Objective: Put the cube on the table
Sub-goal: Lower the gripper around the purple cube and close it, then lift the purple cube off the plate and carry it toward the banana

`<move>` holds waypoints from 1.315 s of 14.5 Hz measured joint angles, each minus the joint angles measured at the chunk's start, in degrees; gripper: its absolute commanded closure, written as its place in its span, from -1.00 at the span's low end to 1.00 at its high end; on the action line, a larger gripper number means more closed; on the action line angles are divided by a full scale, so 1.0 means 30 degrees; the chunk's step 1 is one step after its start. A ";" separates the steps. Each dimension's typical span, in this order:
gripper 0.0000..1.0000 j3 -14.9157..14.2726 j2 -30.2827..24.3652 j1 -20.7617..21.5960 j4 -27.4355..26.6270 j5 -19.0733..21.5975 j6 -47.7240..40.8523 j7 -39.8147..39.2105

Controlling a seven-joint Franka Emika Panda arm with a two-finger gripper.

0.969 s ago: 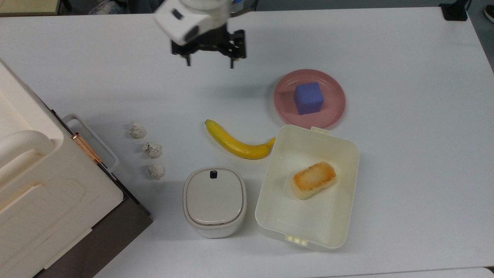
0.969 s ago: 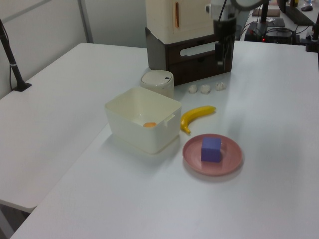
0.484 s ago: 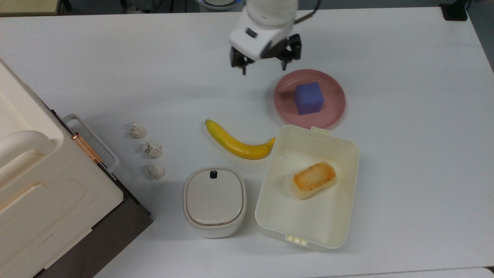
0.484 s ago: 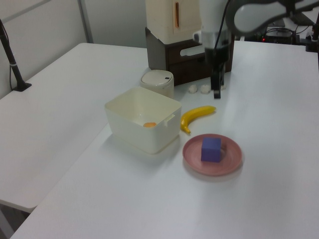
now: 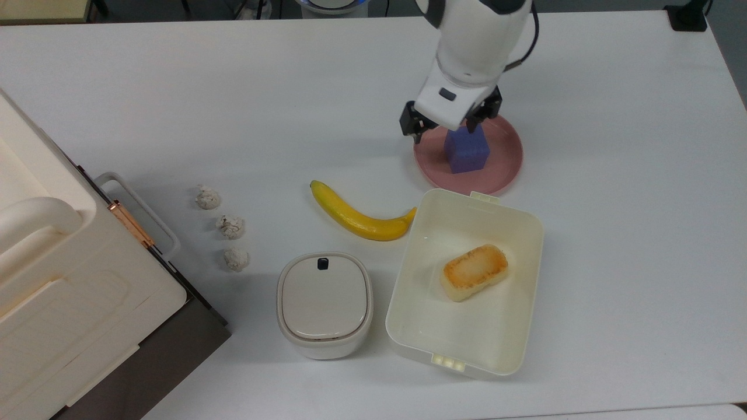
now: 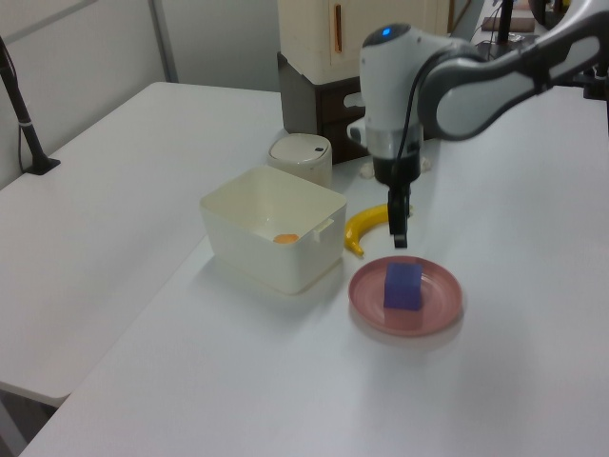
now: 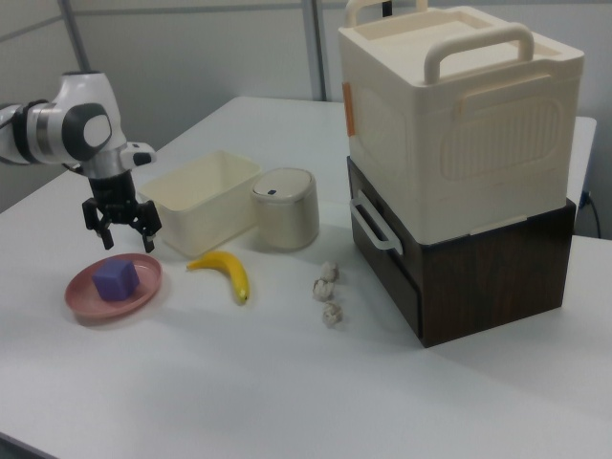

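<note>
The blue-purple cube (image 5: 468, 154) sits on the round pink plate (image 5: 505, 158), which rests on the white table (image 5: 618, 210). My gripper (image 5: 449, 125) hangs just above the cube's far side, open, its two fingers spread wider than the cube and holding nothing. In the top view the wrist covers the cube's upper edge. The left view shows the gripper (image 6: 400, 236) a little above the cube (image 6: 403, 286) and the plate (image 6: 440, 310). In the right view the gripper (image 7: 125, 241) stands over the cube (image 7: 117, 279), apart from it.
A banana (image 5: 359, 219) lies to the top view's left of the plate. A cream plastic box (image 5: 402, 303) holding a toasted bread block (image 5: 474, 272) sits close in front of the plate. A lidded pot (image 5: 324, 303), three crumpled balls (image 5: 230, 226) and a cream case on a dark cabinet (image 5: 70, 280) stand further left.
The gripper has travelled to the top view's right and come down, from the table's far edge to just over the cube. The cube and the plate have stayed put.
</note>
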 measured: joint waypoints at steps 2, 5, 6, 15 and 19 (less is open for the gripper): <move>-1.00 0.0018 0.0701 0.0611 -0.0024 0.0002 0.0961 0.0657; -0.77 0.0032 0.1226 0.1519 -0.0023 0.0004 0.1311 0.1066; -0.55 0.0033 0.1341 0.1774 -0.0023 0.0004 0.1350 0.1327; 0.36 -0.0088 0.1188 0.1102 0.0182 0.0003 0.0026 0.0017; 0.20 -0.0371 -0.1084 -0.0921 0.0747 0.0001 -0.3886 -0.2718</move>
